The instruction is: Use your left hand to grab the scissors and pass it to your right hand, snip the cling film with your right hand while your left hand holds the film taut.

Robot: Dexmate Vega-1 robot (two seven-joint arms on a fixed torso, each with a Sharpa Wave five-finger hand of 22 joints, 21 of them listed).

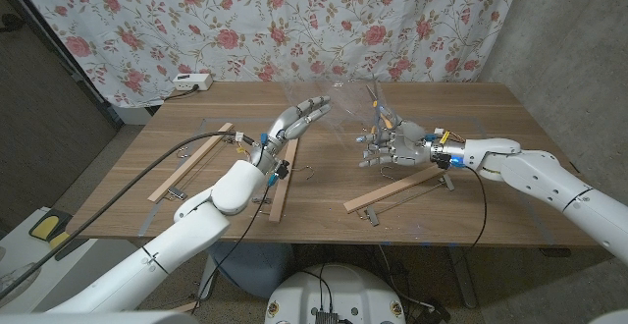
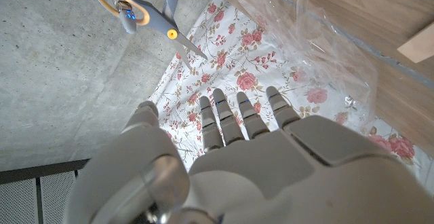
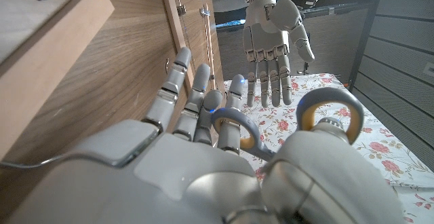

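Right hand (image 1: 394, 148) has the scissors (image 1: 377, 108), so the pass looks done. In the right wrist view you can see the grey, yellow-lined handle loops (image 3: 322, 119) threaded over its thumb and a finger, the rest of the fingers (image 3: 178, 88) reaching out fairly straight. From the head view that hand sits raised above the table's middle right, fingers pointing toward the other arm, with the blades poking up and away toward the curtain. The arm comes in from the right side, forearm roughly level.

Left hand (image 1: 292, 124) is released and holding nothing, fingers straight and spread a bit, stretched up and forward toward the far side of the table. Its own wrist view shows the fingers (image 2: 244, 115) extended side by side, with the scissors (image 2: 146, 10) hanging in the air well beyond the fingertips. The right wrist camera catches that same left hand (image 3: 272, 34) opposite it, palm showing and fingers apart, clear of the scissors.

Cling film (image 1: 345, 103) is the crinkly clear sheet standing up between the two hands toward the back of the wooden table (image 1: 471, 98); I can't tell if the left fingertips are actually touching it. Wooden slat frames lie on the table, one by the left arm (image 1: 196, 157), one under the right hand (image 1: 392, 194). Floral curtain (image 1: 294, 20) hangs behind it all.
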